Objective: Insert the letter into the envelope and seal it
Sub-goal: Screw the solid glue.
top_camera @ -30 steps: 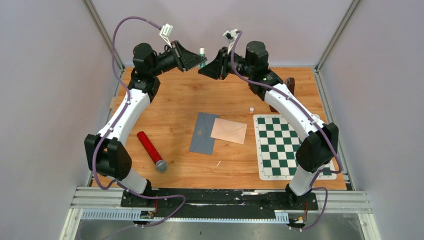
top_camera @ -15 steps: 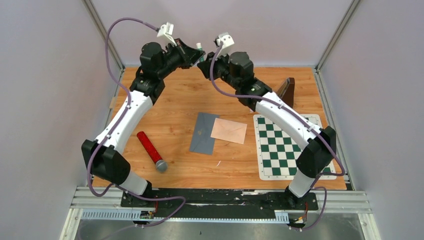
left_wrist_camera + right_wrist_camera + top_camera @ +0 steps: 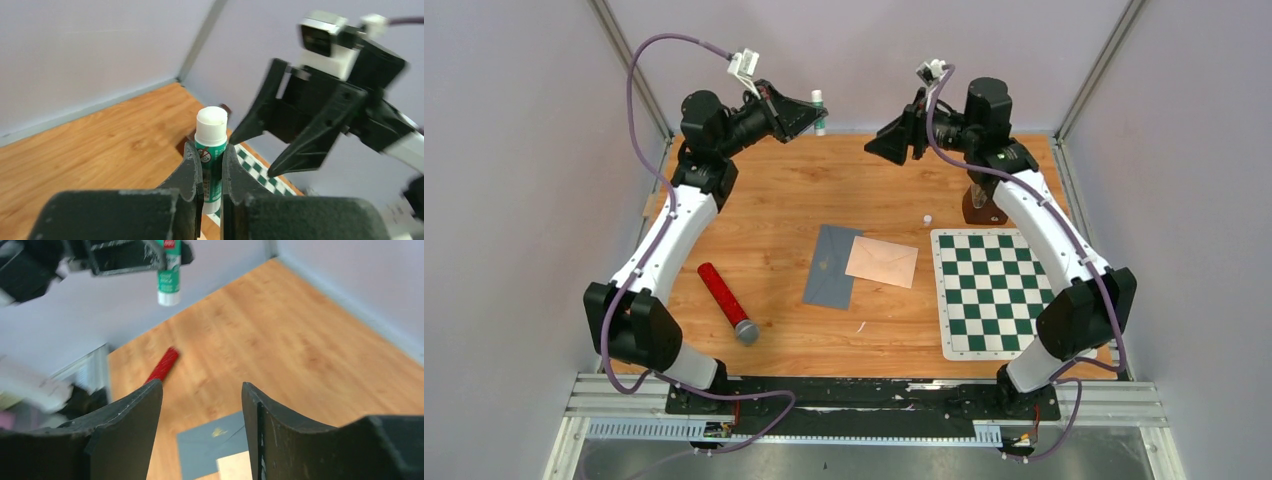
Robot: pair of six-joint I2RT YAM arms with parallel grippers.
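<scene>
Here, glue stick [image 3: 211,122] inside left gripper [image 3: 210,152], envelope [image 3: 828,266] well below.

The envelope [image 3: 826,275] is slate grey with a small gold mark on its face. It lies flat near the middle of the wooden table [image 3: 774,200], slightly tilted. The letter [image 3: 882,262], a pale peach rectangle, lies flat outside it, its left end overlapping the envelope's upper right corner. The glue stick [image 3: 210,137], white-topped with a green label, is held above the table's far edge, pinched between the fingers [image 3: 192,175] of the left gripper [image 3: 210,150].
</scene>
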